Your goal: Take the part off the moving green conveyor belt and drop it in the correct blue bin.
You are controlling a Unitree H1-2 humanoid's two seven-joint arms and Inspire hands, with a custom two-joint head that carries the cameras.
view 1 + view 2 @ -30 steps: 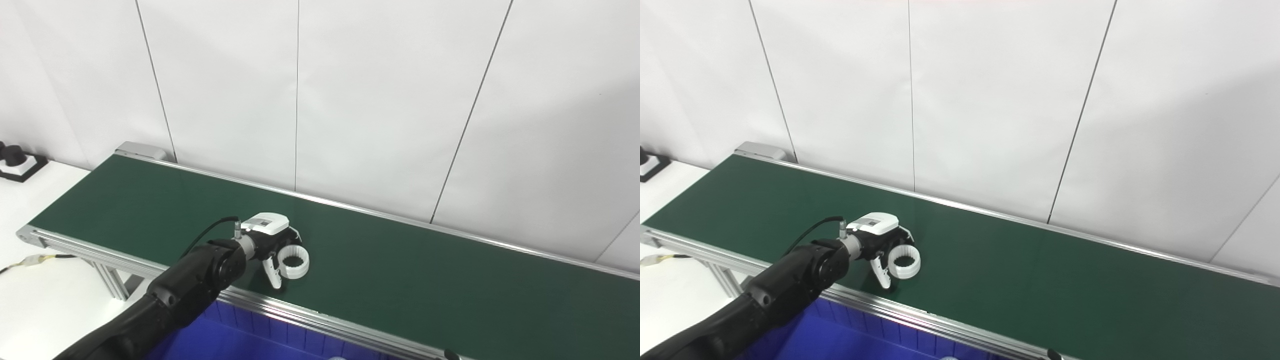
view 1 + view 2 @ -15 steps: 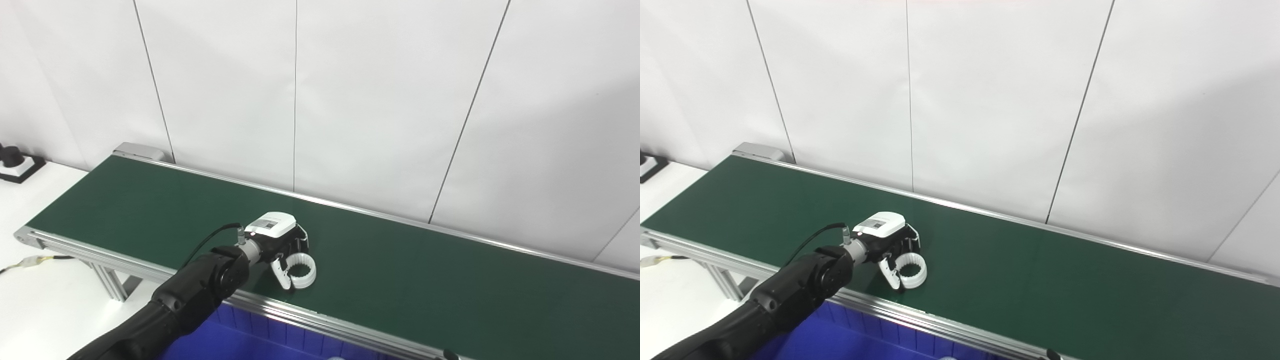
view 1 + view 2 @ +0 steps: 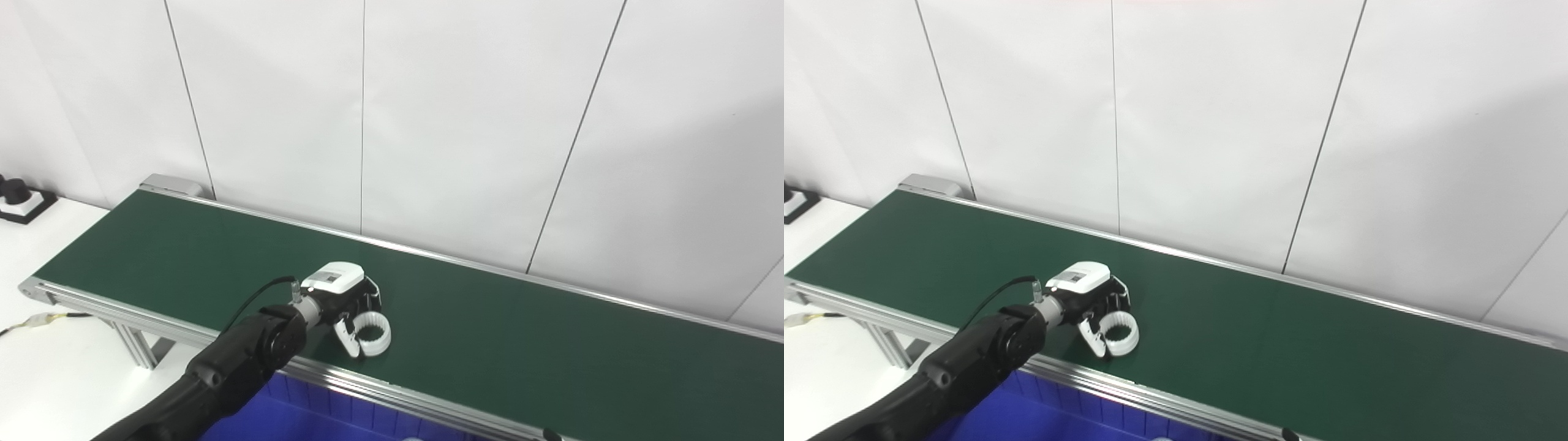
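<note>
1. The task's thing is a white ribbed ring [image 3: 373,334], a short open hoop with a toothed inner wall, lying flat on the green conveyor belt [image 3: 520,331] near its front rail
2. The left hand [image 3: 346,306] is down at the ring: the thumb is against the ring's near-left side and the dark fingers [image 3: 369,296] curl round behind it, so the hand is closed about the ring. Whether it has a firm hold I cannot tell, as the ring appears to rest on the belt
3. The right hand is out of view
4. Judged from its look, the ring is light, stiff moulded plastic. The ribs should give the fingertips some bite, but the thin wall may flex or pop out if pinched hard across its width
5. The best hold is probably across the wall, thumb outside on 1 side and fingers opposite, or a finger hooked through the hole
6. Since it is light and the belt moves, a glancing touch could skate it away towards the rail
7. Only 1 container shows: a blue bin [image 3: 294,416] below the belt's front rail, under the left arm. Dividing ribs run along its back wall; what lies inside is mostly hidden, save a pale sliver at the bottom edge that I cannot identify
</note>
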